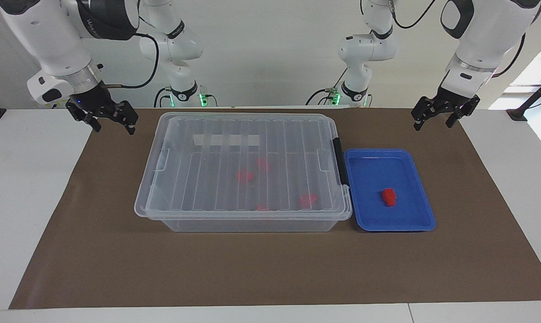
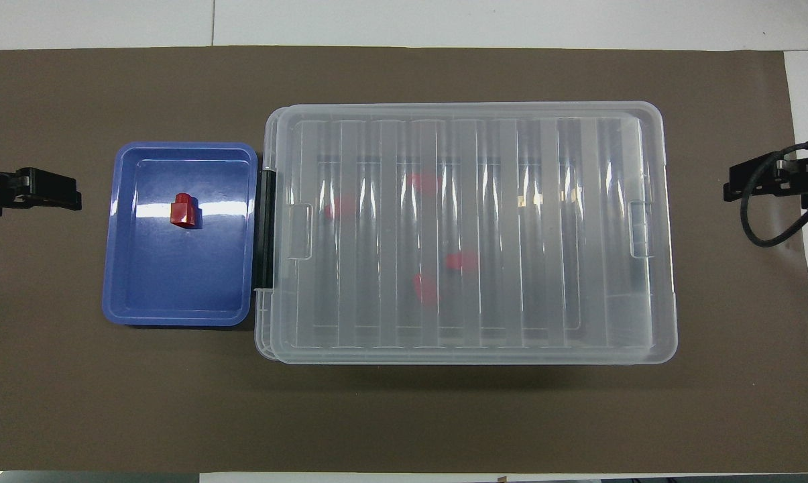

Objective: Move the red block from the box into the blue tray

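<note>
The red block point(image 1: 389, 196) lies in the blue tray point(image 1: 372, 172), also in the overhead view point(image 2: 184, 210) on the tray point(image 2: 176, 282). The tray sits beside the clear box point(image 1: 234, 139) at its black-latch point(image 1: 339, 161) end, toward the left arm's end of the table. The box point(image 2: 511, 235) has its ribbed lid on. Several more red pieces point(image 1: 244, 176) show blurred through the lid point(image 2: 462, 260). My left gripper point(image 1: 434, 125) hangs open and empty over the mat's edge, apart from the tray. My right gripper point(image 1: 113, 129) hangs open and empty over the mat's other end.
A brown mat point(image 1: 270, 269) covers the white table point(image 1: 28, 179). Box and tray sit at its middle. The grippers show at the overhead view's side edges, left point(image 2: 68, 194) and right point(image 2: 732, 191).
</note>
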